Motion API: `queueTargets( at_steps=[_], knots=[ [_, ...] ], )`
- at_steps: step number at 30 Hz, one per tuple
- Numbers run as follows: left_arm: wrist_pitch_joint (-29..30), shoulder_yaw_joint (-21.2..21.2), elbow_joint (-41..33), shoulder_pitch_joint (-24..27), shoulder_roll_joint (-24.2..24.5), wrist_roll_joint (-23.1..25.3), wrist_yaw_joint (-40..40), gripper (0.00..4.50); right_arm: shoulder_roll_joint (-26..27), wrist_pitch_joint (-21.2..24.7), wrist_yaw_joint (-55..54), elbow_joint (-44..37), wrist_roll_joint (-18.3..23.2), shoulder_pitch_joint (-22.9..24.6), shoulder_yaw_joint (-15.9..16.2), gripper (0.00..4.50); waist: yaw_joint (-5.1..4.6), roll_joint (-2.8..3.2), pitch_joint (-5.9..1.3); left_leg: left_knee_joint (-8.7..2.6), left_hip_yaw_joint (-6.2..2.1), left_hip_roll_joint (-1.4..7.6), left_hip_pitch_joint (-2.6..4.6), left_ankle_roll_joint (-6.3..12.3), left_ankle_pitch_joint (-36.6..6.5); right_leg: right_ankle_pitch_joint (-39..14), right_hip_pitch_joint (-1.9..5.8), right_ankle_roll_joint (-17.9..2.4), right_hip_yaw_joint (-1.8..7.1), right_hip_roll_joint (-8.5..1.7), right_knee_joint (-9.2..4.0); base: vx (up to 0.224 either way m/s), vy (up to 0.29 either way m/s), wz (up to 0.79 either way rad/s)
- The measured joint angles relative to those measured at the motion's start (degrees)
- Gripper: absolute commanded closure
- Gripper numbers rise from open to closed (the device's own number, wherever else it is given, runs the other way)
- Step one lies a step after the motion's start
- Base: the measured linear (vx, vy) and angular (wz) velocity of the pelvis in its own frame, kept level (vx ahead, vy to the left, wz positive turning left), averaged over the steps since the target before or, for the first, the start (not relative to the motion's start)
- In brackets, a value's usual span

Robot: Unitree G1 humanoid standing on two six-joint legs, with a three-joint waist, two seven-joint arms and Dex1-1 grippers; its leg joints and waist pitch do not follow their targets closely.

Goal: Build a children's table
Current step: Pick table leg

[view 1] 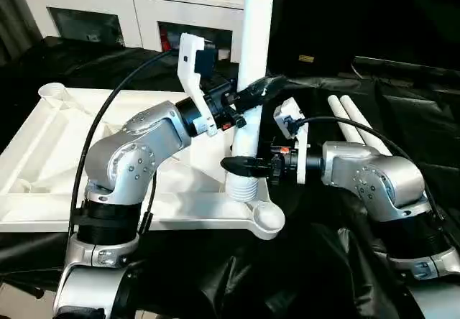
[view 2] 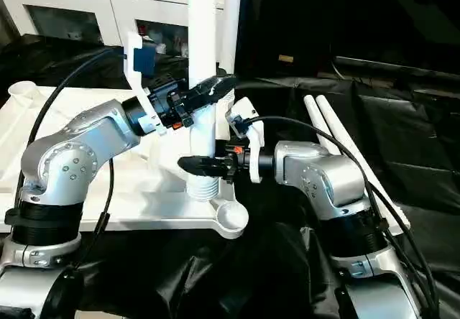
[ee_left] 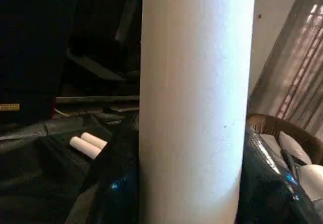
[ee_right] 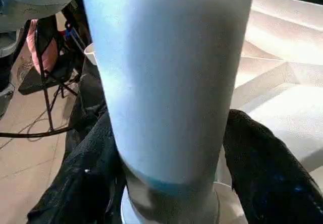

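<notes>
- Leg (view 1: 253,60) stands upright, threaded end just above the table top's (view 1: 43,154) near corner, beside an empty socket (view 1: 267,218) at 5 o'clock.
- Left gripper (view 1: 260,89) pinches it high, right gripper (view 1: 241,165) pinches low; I fear cross-threading if it tilts.
- Spare legs (view 1: 356,121) lie at 3 o'clock; my elbow could roll them.

Large white plastic rectangular tabletop (view 1: 43,154) upside down, ribbed underside up, round corner sockets. Long white tapered tube leg (view 1: 255,60) upright, threaded end just above near corner socket (view 1: 267,217). Two spare white tube legs (view 1: 356,121) flat, side by side on black cloth beyond right forearm.
</notes>
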Motion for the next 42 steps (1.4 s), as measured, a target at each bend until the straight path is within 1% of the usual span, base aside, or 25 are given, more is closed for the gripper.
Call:
queueTargets(
  at_steps=[1, 3, 5, 6, 10, 11, 19, 20, 21, 23, 26, 27, 29, 31, 32, 35, 37, 38, 39, 41, 42],
  knots=[
    [0.00, -0.01, 0.00, -0.01, 0.00, 0.00, -0.07, 2.67, -0.03, 0.01, 0.07, -0.01, 0.00, 0.00, 0.00, 1.55, 0.00, 0.00, 0.00, 0.00, 0.00, 0.00, 0.00, 0.00, 0.00, 0.00, 0.00, 0.00, 0.00, 0.00, 0.00, 0.000, 0.000, 0.00],
    [0.00, -0.03, 0.00, -0.04, 0.00, 0.00, -0.16, 2.67, -0.17, 0.17, 0.22, -0.02, 0.05, 0.00, 0.00, 1.83, -0.01, 0.00, 0.00, 0.00, 0.00, 0.00, 0.00, 0.00, 0.00, 0.00, 0.00, 0.00, 0.00, 0.00, 0.00, 0.000, 0.000, 0.00],
    [-0.01, -0.04, 0.00, -0.05, 0.06, 0.00, -0.23, 2.67, -0.19, 0.25, 0.46, -0.05, 0.26, 0.01, 0.00, 1.92, -0.01, 0.00, 0.00, 0.00, 0.00, 0.00, 0.00, 0.00, 0.00, 0.00, 0.00, 0.00, 0.00, 0.00, 0.00, 0.000, 0.000, 0.00],
    [-0.03, -0.05, 0.00, -0.08, 0.12, 0.00, -0.28, 2.67, -0.17, 0.30, 0.52, -0.05, 0.48, 0.02, 0.00, 2.16, -0.01, 0.00, 0.00, 0.00, 0.00, 0.00, 0.00, 0.00, 0.00, 0.00, 0.00, 0.00, 0.00, 0.00, 0.00, 0.000, 0.000, 0.00],
    [-0.07, -0.12, 0.02, -0.19, 0.22, 0.02, -0.50, 2.67, 0.02, 0.42, 0.63, -0.21, 0.78, 0.03, 0.04, 2.32, -0.01, 0.00, 0.00, 0.00, 0.00, 0.00, 0.00, 0.00, 0.00, 0.00, 0.00, 0.00, 0.00, 0.00, 0.00, 0.000, 0.000, 0.00],
    [-0.07, -0.17, 0.02, -0.28, 0.25, 0.02, -0.50, 2.67, 0.16, 0.42, 0.62, -0.21, 0.78, 0.02, 0.04, 2.48, 0.00, 0.00, 0.00, 0.00, 0.00, 0.00, 0.00, 0.00, 0.00, 0.00, 0.00, 0.00, 0.00, 0.00, 0.00, 0.000, 0.000, 0.00],
    [-0.16, -0.53, 0.61, -0.77, 0.29, 0.36, -0.52, 2.67, 0.20, 0.39, 0.52, -0.15, 0.76, 0.02, 0.03, 2.55, 0.00, 0.01, 0.00, 0.00, 0.00, 0.00, 0.00, 0.00, 0.00, 0.00, 0.00, 0.00, 0.00, 0.00, 0.00, 0.000, 0.000, 0.00],
    [-0.18, -0.65, 0.61, -0.85, 0.26, 0.57, -0.52, 2.32, 0.21, 0.35, 0.51, -0.14, 0.75, 0.02, 0.03, 2.56, 0.00, 0.01, 0.00, 0.00, 0.00, 0.00, 0.00, 0.00, 0.00, 0.00, 0.00, 0.00, 0.00, 0.00, 0.00, 0.000, 0.000, 0.00],
    [-0.19, -0.68, 0.67, -0.96, 0.15, 0.70, -0.18, 2.32, 0.22, 0.29, 0.48, -0.10, 0.75, 0.02, 0.02, 2.56, 0.02, 0.01, 0.00, 0.00, 0.00, 0.00, 0.00, 0.00, 0.00, 0.00, 0.00, 0.00, 0.00, 0.00, 0.01, 0.000, 0.000, 0.00],
    [-0.19, -0.56, 1.56, -1.59, -0.45, 1.03, 1.03, 1.97, 0.39, 0.17, -0.14, 0.17, 0.69, 0.02, -0.13, 2.57, 0.05, 0.01, 0.00, 0.00, 0.00, 0.00, 0.00, 0.00, 0.00, 0.01, 0.00, -0.01, 0.00, 0.00, 0.00, 0.000, 0.000, 0.00],
    [-0.40, 0.33, 2.02, -1.83, -0.44, 1.13, 1.80, 1.79, 0.57, 0.15, -0.71, 0.86, 0.38, 0.02, -0.16, 2.59, 0.02, 0.01, 0.00, 0.00, 0.00, 0.00, 0.00, -0.01, 0.01, 0.01, 0.00, -0.02, 0.00, 0.00, 0.01, 0.000, 0.000, 0.00],
    [-1.65, 0.54, 2.20, -1.77, -0.71, 1.25, 1.89, 1.71, 0.85, -0.04, -1.00, 1.10, 0.14, 0.02, -0.21, 2.59, -0.01, 0.00, 0.00, 0.00, 0.00, 0.00, 0.01, -0.01, 0.01, 0.01, 0.00, -0.02, 0.00, 0.00, 0.01, 0.000, 0.000, 0.00],
    [-6.43, 2.94, 2.54, -1.73, -2.61, 1.20, 2.08, 1.65, 2.21, -0.75, -1.99, 1.63, -0.28, 0.04, -0.23, 2.59, -0.15, 0.00, 0.00, 0.00, 0.00, 0.01, 0.00, -0.02, 0.01, 0.01, 0.00, -0.02, -0.01, 0.00, 0.00, 0.000, 0.000, 0.00],
    [-10.27, 6.00, 2.53, -1.75, -5.28, 0.26, 3.51, 1.65, 3.47, -1.30, -3.15, 1.93, -0.25, 0.04, -0.60, 2.59, -0.12, -0.15, 0.02, -0.01, 0.00, 0.02, 0.00, -0.01, 0.01, 0.01, 0.00, -0.02, -0.02, 0.00, 0.00, 0.000, 0.000, 0.00],
    [-11.91, 7.43, 2.54, -1.79, -6.21, -0.23, 4.65, 1.65, 4.00, -1.58, -3.67, 2.28, -0.15, 0.04, -0.99, 2.59, -0.07, -0.34, 0.02, 0.00, 0.00, 0.03, 0.00, -0.01, 0.01, 0.01, 0.00, -0.02, -0.04, 0.00, 0.00, 0.000, 0.000, 0.00],
    [-14.99, 10.44, 2.86, -2.08, -6.96, -0.31, 7.53, 1.65, 4.68, -2.59, -5.06, 3.47, -0.13, 0.01, -2.65, 2.59, -0.04, -0.58, 0.04, 0.01, 0.01, 0.04, -0.01, -0.01, 0.01, 0.01, 0.00, -0.02, -0.06, -0.01, -0.01, 0.000, 0.000, 0.00],
    [-16.95, 12.46, 3.01, -2.26, -7.47, -0.31, 9.26, 1.65, 5.07, -3.72, -5.87, 4.47, -0.20, -0.05, -3.15, 2.60, -0.05, -0.69, 0.03, 0.02, 0.01, 0.04, -0.01, 0.00, 0.01, 0.01, 0.01, -0.02, -0.06, -0.02, -0.01, 0.000, 0.000, 0.00],
    [-18.52, 14.01, 2.93, -2.64, -8.25, -0.51, 10.86, 1.65, 6.08, -4.86, -7.16, 5.57, -0.60, -0.07, -4.03, 2.60, -0.01, -0.83, 0.07, 0.02, 0.02, 0.05, -0.01, 0.00, 0.02, 0.01, 0.01, -0.02, -0.07, -0.02, 0.01, 0.000, 0.000, 0.00],
    [-19.18, 14.97, 2.55, -2.85, -8.47, -0.72, 11.79, 1.65, 6.87, -5.20, -8.46, 5.79, -0.72, -0.07, -4.76, 2.60, -0.03, -1.11, 0.16, 0.01, 0.02, 0.06, 0.00, -0.05, 0.05, 0.01, 0.01, -0.02, -0.10, -0.02, 0.02, 0.000, 0.000, 0.00],
    [-19.97, 16.14, 1.79, -3.16, -8.27, -1.24, 12.61, 1.65, 7.79, -6.32, -10.62, 5.75, -0.77, -0.07, -6.02, 2.60, 0.02, -1.54, 0.33, 0.01, 0.02, 0.14, -0.02, -0.10, 0.08, 0.01, 0.00, -0.02, -0.21, -0.01, 0.04, 0.000, 0.000, 0.00],
    [-20.01, 15.79, 0.77, -2.48, -7.12, -0.55, 12.30, 1.65, 8.33, -6.93, -12.60, 5.58, -1.30, -0.07, -6.52, 2.60, -0.01, -1.66, 0.29, 0.00, 0.02, 0.14, -0.03, -0.10, 0.08, 0.01, 0.00, -0.02, -0.22, -0.01, 0.01, 0.000, 0.000, 0.00]
  ],
)
